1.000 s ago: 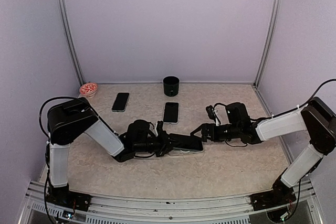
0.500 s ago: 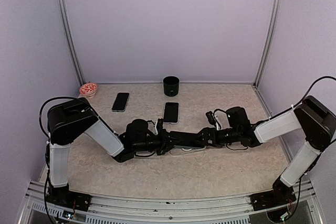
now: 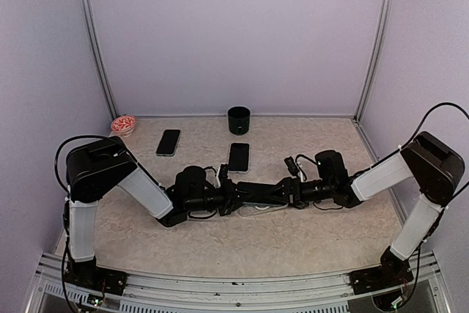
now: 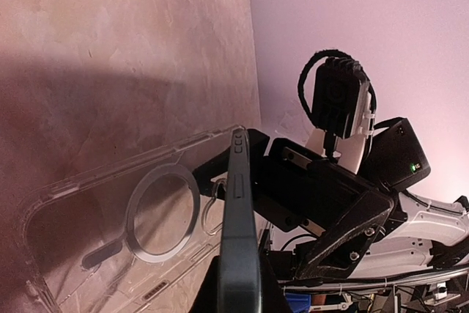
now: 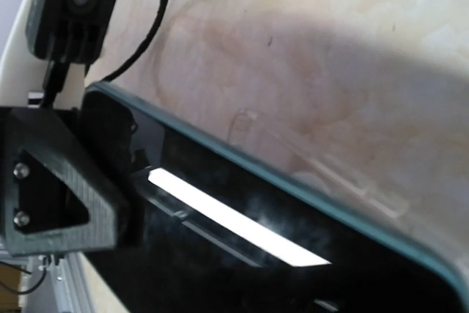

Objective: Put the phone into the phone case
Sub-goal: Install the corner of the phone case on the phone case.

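Beige tabletop (image 3: 308, 243) — left gripper (image 3: 238, 197) pinches the phone (image 3: 258, 193) over the clear phone case (image 4: 95, 240). Right gripper (image 3: 289, 192) sits at the phone's far end — spread or pressed, I cannot tell.

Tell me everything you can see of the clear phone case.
The phone case is clear plastic with raised rims, a ring and a short bar set in its back. It is empty and tilted, its right end raised off the beige table. The dark phone, gripped edge-on in the left pincer, stands over one long side; whether it touches the case cannot be told.
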